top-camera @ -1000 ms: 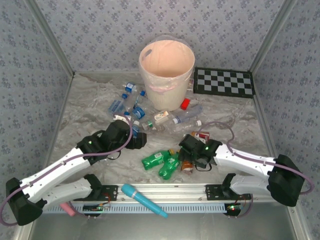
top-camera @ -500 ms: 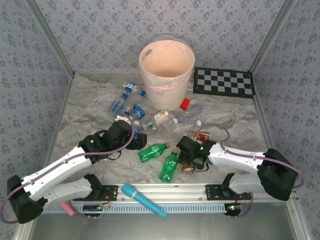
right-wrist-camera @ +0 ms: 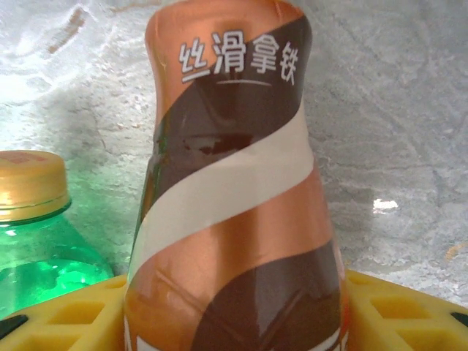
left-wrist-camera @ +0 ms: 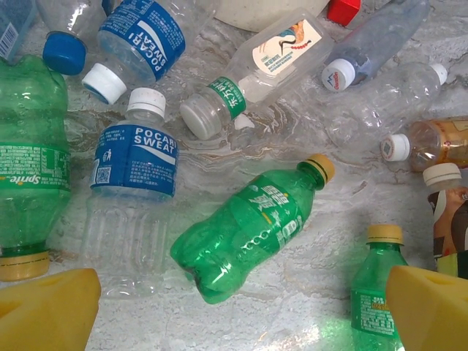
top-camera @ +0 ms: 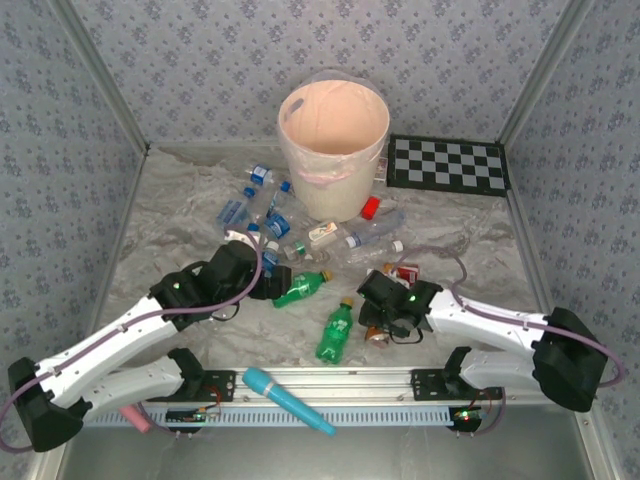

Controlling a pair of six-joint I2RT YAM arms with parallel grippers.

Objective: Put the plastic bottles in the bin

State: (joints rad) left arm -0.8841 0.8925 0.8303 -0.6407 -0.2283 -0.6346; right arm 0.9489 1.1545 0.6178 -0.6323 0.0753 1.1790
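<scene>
The pale peach bin [top-camera: 333,140] stands at the back centre. Clear plastic bottles [top-camera: 268,213] with blue labels lie scattered at its foot. My left gripper [top-camera: 272,284] is open, its yellow fingers [left-wrist-camera: 45,308] wide apart, and the base of a green bottle [left-wrist-camera: 248,227] lies just ahead of the gap. Another green bottle [top-camera: 335,332] lies near the front. My right gripper [top-camera: 377,322] is shut on a brown bottle [right-wrist-camera: 234,219] with a copper and cream label, both pads [right-wrist-camera: 395,311] against its sides. A yellow-capped green bottle [right-wrist-camera: 33,227] sits beside it.
A checkerboard [top-camera: 448,165] lies at the back right and a small red block [top-camera: 370,207] sits by the bin. A blue wand [top-camera: 288,398] and a pink wand [top-camera: 135,417] rest on the front rail. Patterned walls close in the sides.
The two green bottles have parted: one slid up toward my left gripper, the other turned toward the front. My right gripper's jaws have narrowed onto the brown bottle.
</scene>
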